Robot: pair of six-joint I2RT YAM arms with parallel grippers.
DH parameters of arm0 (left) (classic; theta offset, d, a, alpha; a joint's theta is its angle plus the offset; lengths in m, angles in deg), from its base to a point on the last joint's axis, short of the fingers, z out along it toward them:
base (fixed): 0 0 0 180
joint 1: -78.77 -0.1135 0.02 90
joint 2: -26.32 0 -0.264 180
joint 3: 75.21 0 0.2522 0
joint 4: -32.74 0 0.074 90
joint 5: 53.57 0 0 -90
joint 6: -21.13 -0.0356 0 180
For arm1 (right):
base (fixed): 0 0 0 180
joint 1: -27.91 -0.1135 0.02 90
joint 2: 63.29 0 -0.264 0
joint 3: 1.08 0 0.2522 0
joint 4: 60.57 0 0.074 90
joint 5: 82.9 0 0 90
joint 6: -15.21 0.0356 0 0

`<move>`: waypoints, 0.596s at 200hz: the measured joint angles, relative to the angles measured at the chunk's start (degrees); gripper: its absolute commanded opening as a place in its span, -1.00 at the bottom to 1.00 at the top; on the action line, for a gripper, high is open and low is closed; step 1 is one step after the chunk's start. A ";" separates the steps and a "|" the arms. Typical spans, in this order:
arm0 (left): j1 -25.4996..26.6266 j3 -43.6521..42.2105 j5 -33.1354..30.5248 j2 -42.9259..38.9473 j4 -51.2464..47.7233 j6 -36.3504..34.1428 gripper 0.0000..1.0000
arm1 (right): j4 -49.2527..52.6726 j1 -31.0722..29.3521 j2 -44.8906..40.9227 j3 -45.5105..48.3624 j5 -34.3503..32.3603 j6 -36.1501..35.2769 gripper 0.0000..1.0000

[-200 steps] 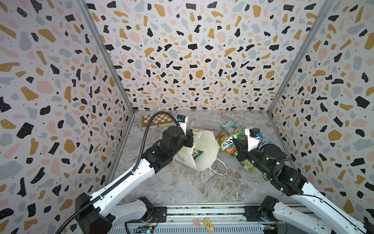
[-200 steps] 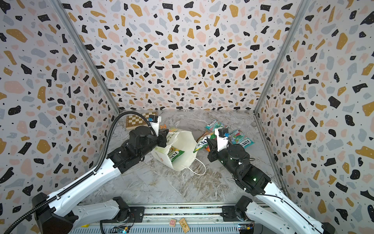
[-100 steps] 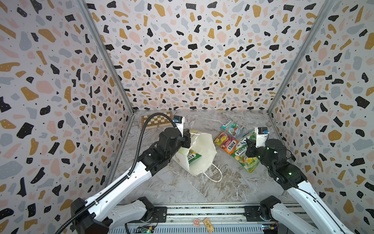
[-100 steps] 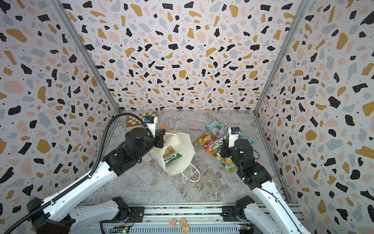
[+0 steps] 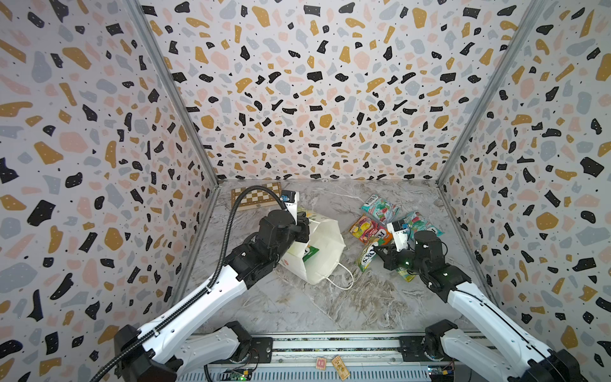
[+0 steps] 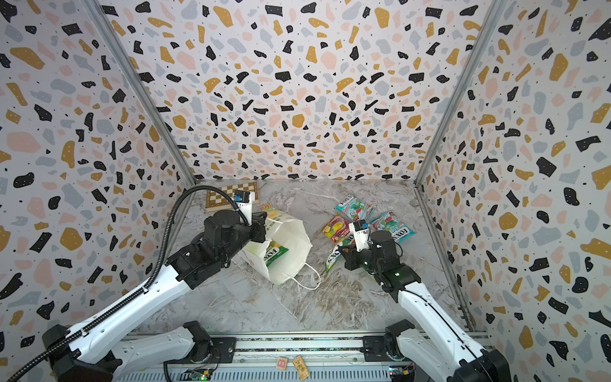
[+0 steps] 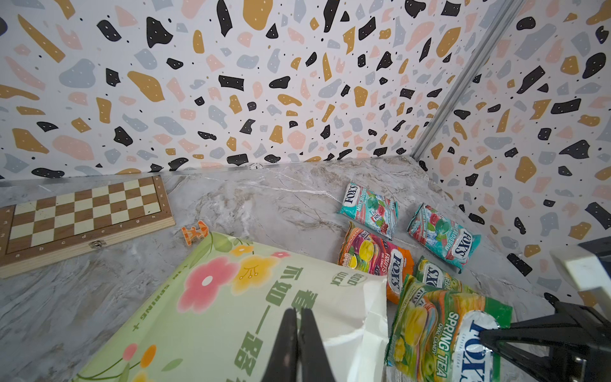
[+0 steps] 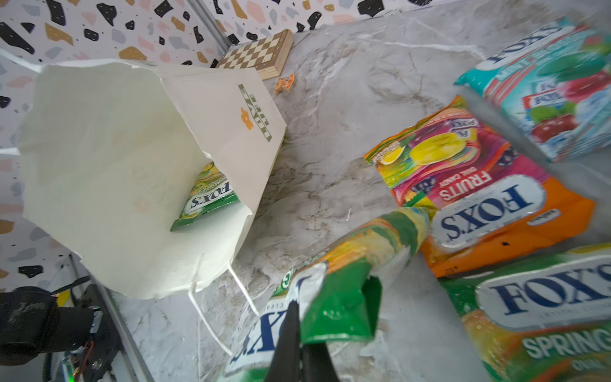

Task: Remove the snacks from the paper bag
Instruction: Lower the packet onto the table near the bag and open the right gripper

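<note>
Right pincer (image 5: pixel 378 250) shut on flat glossy green-yellow candy packet (image 5: pixel 366 257); left pincer (image 5: pixel 302 228) pinches white paper bag (image 5: pixel 327 243). You've another green packet (image 5: pixel 310 253) in bag mouth, leftward of right pincer, left arm nearer.

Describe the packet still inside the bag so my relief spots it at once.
Start at the white paper bag tipped over mid-table, mouth toward the camera. Just inside that mouth lies a green FOX'S packet. It alone is walled in by white paper; all other packets are outside, to the right.
</note>
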 measured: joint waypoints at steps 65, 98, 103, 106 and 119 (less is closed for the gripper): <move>0.00 -0.61 -0.17 -1.46 -0.39 -0.02 -1.00 | -15.74 0.07 8.31 6.45 8.44 4.72 -1.00; 0.00 -0.87 -0.02 -1.64 -0.39 -0.02 -1.00 | -19.58 0.07 10.78 7.89 8.55 4.87 -1.00; 0.00 -0.87 0.04 -1.64 -0.39 0.00 -1.00 | -19.93 0.07 11.13 8.09 8.41 4.83 -1.00; 0.00 -0.87 0.07 -1.64 -0.39 0.00 -1.00 | -20.15 0.07 11.32 8.24 8.22 4.83 -1.00; 0.00 -0.87 0.13 -1.64 -0.37 -0.02 -1.00 | -20.92 0.07 12.15 9.01 7.34 4.61 -1.00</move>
